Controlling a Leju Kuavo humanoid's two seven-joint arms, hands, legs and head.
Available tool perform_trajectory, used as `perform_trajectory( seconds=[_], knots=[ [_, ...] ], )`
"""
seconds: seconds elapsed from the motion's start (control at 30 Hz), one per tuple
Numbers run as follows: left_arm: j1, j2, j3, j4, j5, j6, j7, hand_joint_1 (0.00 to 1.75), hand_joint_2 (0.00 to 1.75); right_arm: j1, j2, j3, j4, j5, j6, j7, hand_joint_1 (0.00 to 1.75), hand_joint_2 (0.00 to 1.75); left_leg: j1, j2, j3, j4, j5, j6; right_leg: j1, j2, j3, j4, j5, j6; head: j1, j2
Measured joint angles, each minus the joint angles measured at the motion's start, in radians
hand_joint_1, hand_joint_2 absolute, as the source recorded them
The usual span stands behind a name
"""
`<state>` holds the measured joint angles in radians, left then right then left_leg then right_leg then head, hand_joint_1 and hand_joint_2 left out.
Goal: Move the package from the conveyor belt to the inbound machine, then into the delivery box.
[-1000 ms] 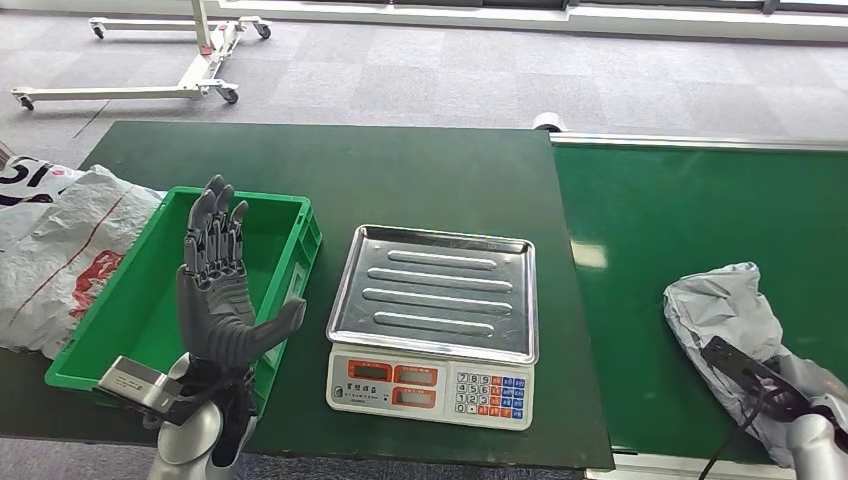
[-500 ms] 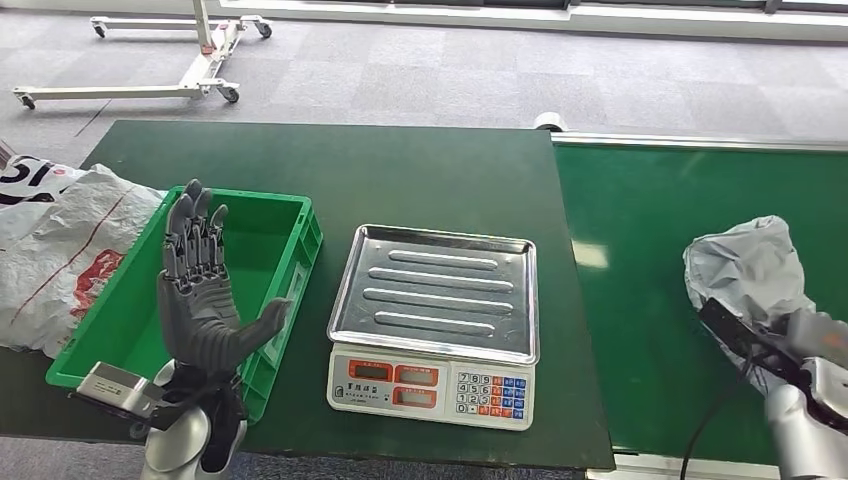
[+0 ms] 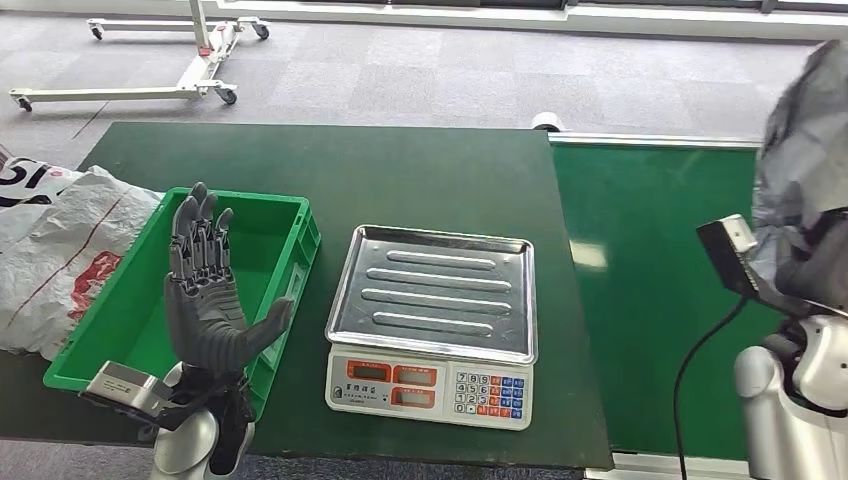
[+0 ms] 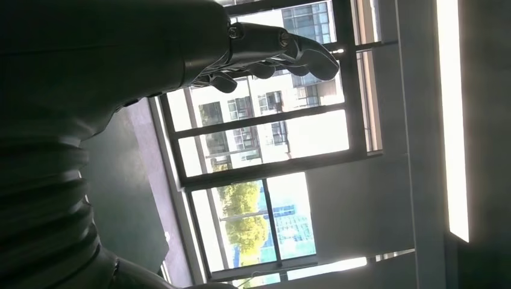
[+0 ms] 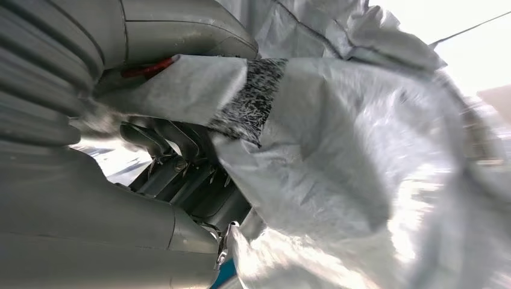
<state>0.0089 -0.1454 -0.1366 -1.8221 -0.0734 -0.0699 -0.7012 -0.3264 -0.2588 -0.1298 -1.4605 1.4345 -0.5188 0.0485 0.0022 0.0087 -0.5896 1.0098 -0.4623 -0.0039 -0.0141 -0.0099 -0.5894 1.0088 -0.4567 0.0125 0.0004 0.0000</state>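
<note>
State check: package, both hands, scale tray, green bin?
package: lifted clear of the conveyor belt, held by the right hand
right hand: grips the package
left hand: holds nothing, fingers apart, raised over the green bin
scale tray: bare
green bin: nothing inside that shows

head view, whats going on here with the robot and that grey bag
The right robot hand holds a grey package lifted above the green conveyor belt. The left robot hand is open and upright over the green delivery box, holding nothing. The scale, its steel tray bare, sits between box and belt. The package has not reached it yet.
</note>
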Motion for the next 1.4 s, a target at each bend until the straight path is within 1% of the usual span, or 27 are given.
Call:
perform_trajectory(
  seconds=[0.03, 0.1, 0.13, 0.2, 0.27, 0.33, 0.43, 0.5, 0.63, 0.77, 0.9, 1.03, 1.2, 1.33, 1.4],
  knots=[
    [0.000, 0.000, 0.000, 0.000, 0.000, 0.001, 0.000, 0.00, 1.75, 0.001, 0.023, 0.027, -0.018, -0.044, 0.050, -0.084, 1.75, 1.75, 0.000, 0.000, 0.001, 0.000, 0.001, 0.000, 0.000, 0.000, 0.000, 0.000, 0.000, 0.000, 0.000, 0.000],
    [0.000, 0.000, 0.000, 0.000, 0.000, 0.000, 0.000, 0.00, 1.75, 0.005, 0.058, 0.084, -0.049, -0.094, 0.140, -0.212, 1.75, 1.75, 0.001, -0.002, 0.002, 0.000, 0.002, 0.000, 0.001, -0.002, -0.001, 0.000, 0.000, 0.000, 0.000, 0.000],
    [0.000, 0.000, 0.000, 0.000, -0.001, 0.000, 0.000, 0.00, 1.75, 0.010, 0.076, 0.119, -0.066, -0.105, 0.180, -0.264, 1.75, 1.75, 0.001, -0.003, 0.002, 0.000, 0.003, -0.001, 0.002, -0.003, -0.001, 0.000, 0.000, 0.000, 0.000, 0.000],
    [-0.004, 0.000, 0.000, 0.002, -0.004, 0.000, 0.000, 0.00, 1.75, 0.028, 0.114, 0.200, -0.099, -0.095, 0.234, -0.337, 1.75, 1.75, 0.002, -0.004, 0.002, 0.000, 0.003, -0.001, 0.003, -0.004, 0.000, 0.000, 0.000, -0.001, 0.000, 0.000],
    [-0.008, 0.000, 0.000, 0.006, -0.008, 0.002, 0.000, 0.00, 1.75, 0.050, 0.147, 0.286, -0.126, -0.079, 0.261, -0.381, 1.75, 1.75, 0.003, -0.004, 0.002, 0.000, 0.003, -0.001, 0.003, -0.004, -0.001, 0.001, -0.001, -0.001, 0.000, 0.000],
    [-0.010, 0.000, 0.000, 0.008, -0.010, 0.007, 0.000, 0.00, 1.75, 0.065, 0.165, 0.361, -0.142, -0.078, 0.273, -0.403, 1.75, 1.75, 0.003, -0.004, 0.002, 0.000, 0.003, -0.001, 0.003, -0.003, -0.001, 0.001, -0.001, -0.002, 0.000, 0.000],
    [-0.010, 0.000, 0.000, 0.009, -0.010, 0.014, 0.000, 0.00, 1.75, 0.074, 0.173, 0.443, -0.156, -0.102, 0.279, -0.421, 1.75, 1.75, 0.003, -0.004, 0.001, 0.000, 0.002, -0.001, 0.003, -0.004, -0.001, 0.001, -0.001, -0.002, 0.000, 0.000],
    [-0.009, 0.000, 0.000, 0.009, -0.010, 0.017, 0.000, 0.00, 1.75, 0.077, 0.173, 0.478, -0.161, -0.117, 0.278, -0.425, 1.75, 1.75, 0.002, -0.004, 0.001, 0.000, 0.002, -0.001, 0.002, -0.003, -0.001, 0.001, -0.001, -0.002, 0.000, 0.000],
    [-0.006, 0.000, 0.000, 0.009, -0.014, 0.024, 0.000, 0.00, 1.75, 0.081, 0.173, 0.523, -0.165, -0.123, 0.262, -0.411, 0.00, 1.75, 0.001, -0.004, 0.001, 0.000, 0.002, -0.001, 0.001, -0.003, -0.001, 0.000, -0.001, -0.002, 0.000, 0.000],
    [0.002, 0.000, 0.000, 0.008, -0.017, 0.042, 0.000, 0.00, 1.75, 0.080, 0.173, 0.530, -0.165, -0.057, 0.196, -0.344, 0.00, 1.75, 0.001, -0.004, 0.002, 0.000, 0.002, -0.001, 0.001, -0.003, -0.001, 0.000, -0.001, -0.002, 0.000, 0.000],
    [0.012, 0.000, 0.000, 0.008, -0.012, 0.052, 0.000, 0.00, 1.75, 0.079, 0.172, 0.533, -0.165, -0.025, 0.181, -0.322, 0.00, 0.00, 0.001, -0.004, 0.002, 0.000, 0.002, -0.001, 0.002, -0.003, -0.001, 0.000, -0.001, -0.002, 0.000, 0.000],
    [0.024, 0.001, 0.000, 0.005, -0.008, 0.053, 0.000, 0.00, 1.75, 0.082, 0.170, 0.537, -0.165, -0.050, 0.194, -0.328, 0.00, 0.00, 0.001, -0.004, 0.002, 0.000, 0.002, -0.001, 0.002, -0.003, -0.001, 0.000, -0.001, -0.002, 0.000, 0.000],
    [0.033, 0.001, 0.000, 0.000, -0.008, 0.053, 0.000, 0.00, 1.75, 0.094, 0.158, 0.543, -0.164, -0.112, 0.238, -0.335, 0.00, 0.00, 0.001, -0.004, 0.002, 0.000, 0.002, -0.001, 0.001, -0.003, -0.001, 0.000, -0.001, -0.002, 0.000, 0.000],
    [0.039, 0.001, 0.000, -0.001, -0.008, 0.053, 0.000, 0.00, 1.75, 0.102, 0.146, 0.543, -0.158, -0.197, 0.308, -0.355, 0.00, 0.00, 0.001, -0.004, 0.002, 0.000, 0.002, -0.001, 0.001, -0.003, -0.001, 0.000, -0.001, -0.002, 0.000, 0.000],
    [0.039, 0.002, 0.000, 0.000, -0.008, 0.053, 0.000, 0.00, 1.75, 0.103, 0.143, 0.543, -0.154, -0.283, 0.350, -0.381, 0.00, 0.00, 0.001, -0.003, 0.002, 0.000, 0.002, -0.001, 0.001, -0.003, -0.001, 0.000, -0.001, -0.002, 0.000, 0.000]
  ],
)
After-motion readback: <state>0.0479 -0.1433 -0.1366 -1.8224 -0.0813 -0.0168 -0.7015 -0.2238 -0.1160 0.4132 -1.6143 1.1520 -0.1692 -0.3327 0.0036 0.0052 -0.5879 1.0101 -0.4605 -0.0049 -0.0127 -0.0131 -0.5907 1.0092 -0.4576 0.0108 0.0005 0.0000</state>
